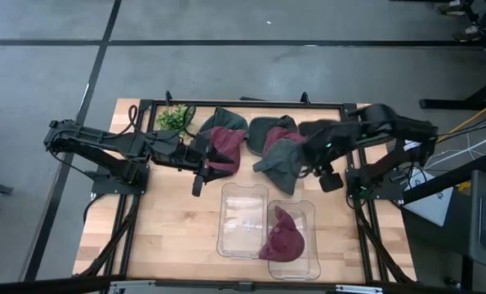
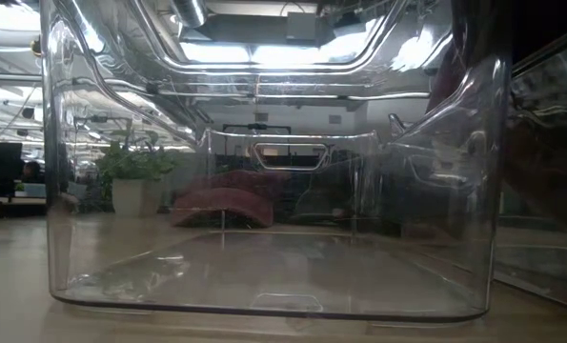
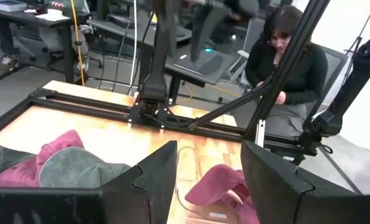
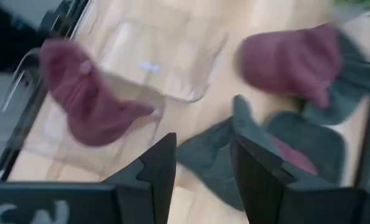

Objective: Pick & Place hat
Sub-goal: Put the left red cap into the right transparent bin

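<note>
Several hats lie in a heap at the table's far middle: two maroon hats (image 1: 223, 149), dark grey hats (image 1: 269, 126) and a grey hat (image 1: 282, 162). Another maroon hat (image 1: 283, 238) lies inside the right one of two clear bins (image 1: 308, 214); it also shows in the right wrist view (image 4: 88, 102). The left clear bin (image 1: 243, 219) holds nothing. My left gripper (image 1: 203, 163) (image 3: 209, 149) hovers open beside the heap's left maroon hat. My right gripper (image 1: 312, 151) (image 4: 203, 146) stands open high above the grey hat (image 4: 222, 155), pointing steeply down, with nothing between its fingers.
A small green plant (image 1: 172, 118) stands at the table's far left. A black frame (image 1: 251, 103) runs around the table. Bare wood lies left of the bins (image 1: 161, 229). A seated person (image 3: 284, 68) is beyond the table's right side. The low view looks through a clear bin (image 2: 264, 238).
</note>
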Controlling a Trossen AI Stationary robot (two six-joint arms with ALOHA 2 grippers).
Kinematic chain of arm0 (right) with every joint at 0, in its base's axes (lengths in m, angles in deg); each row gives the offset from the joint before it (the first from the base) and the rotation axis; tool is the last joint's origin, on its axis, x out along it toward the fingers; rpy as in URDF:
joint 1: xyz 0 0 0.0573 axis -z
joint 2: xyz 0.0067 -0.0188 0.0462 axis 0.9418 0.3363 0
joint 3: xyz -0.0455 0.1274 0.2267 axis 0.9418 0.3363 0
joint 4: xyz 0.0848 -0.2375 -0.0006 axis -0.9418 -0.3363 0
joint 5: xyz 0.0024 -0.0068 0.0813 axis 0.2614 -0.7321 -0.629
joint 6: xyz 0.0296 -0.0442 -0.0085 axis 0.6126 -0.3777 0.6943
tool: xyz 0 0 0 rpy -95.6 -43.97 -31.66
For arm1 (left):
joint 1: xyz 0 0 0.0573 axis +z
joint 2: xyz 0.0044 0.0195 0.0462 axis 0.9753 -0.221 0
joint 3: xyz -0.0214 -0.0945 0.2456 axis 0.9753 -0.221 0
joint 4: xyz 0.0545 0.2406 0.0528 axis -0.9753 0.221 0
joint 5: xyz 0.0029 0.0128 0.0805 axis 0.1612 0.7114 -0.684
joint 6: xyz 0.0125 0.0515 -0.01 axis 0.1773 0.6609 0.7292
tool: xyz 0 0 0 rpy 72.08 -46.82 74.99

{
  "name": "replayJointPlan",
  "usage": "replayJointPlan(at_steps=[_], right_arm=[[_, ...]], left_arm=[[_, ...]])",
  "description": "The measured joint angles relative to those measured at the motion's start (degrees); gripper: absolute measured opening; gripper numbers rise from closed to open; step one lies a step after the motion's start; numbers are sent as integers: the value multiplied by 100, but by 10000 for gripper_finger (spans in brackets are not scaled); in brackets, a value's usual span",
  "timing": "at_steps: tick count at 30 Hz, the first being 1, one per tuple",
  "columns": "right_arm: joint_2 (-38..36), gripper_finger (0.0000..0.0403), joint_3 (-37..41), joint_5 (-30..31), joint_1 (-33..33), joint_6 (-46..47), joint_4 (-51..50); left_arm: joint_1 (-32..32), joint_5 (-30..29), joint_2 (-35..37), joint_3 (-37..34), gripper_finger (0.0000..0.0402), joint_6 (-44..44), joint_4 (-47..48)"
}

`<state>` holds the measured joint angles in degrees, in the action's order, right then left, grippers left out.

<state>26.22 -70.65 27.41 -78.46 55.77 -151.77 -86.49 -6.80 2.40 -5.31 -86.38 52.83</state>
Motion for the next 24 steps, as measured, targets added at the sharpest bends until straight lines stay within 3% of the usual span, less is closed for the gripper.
replayJointPlan(at_steps=[14,17,24], right_arm=[[-849,150,130,1135,264,1021,728],[-1229,150,871,1303,264,1265,1476],[-2320,150,3426,1328,267,1554,3474]], left_arm=[[205,-20,0,0,173,18,266],[292,-12,0,0,173,46,402],[646,374,2,0,173,347,645]])
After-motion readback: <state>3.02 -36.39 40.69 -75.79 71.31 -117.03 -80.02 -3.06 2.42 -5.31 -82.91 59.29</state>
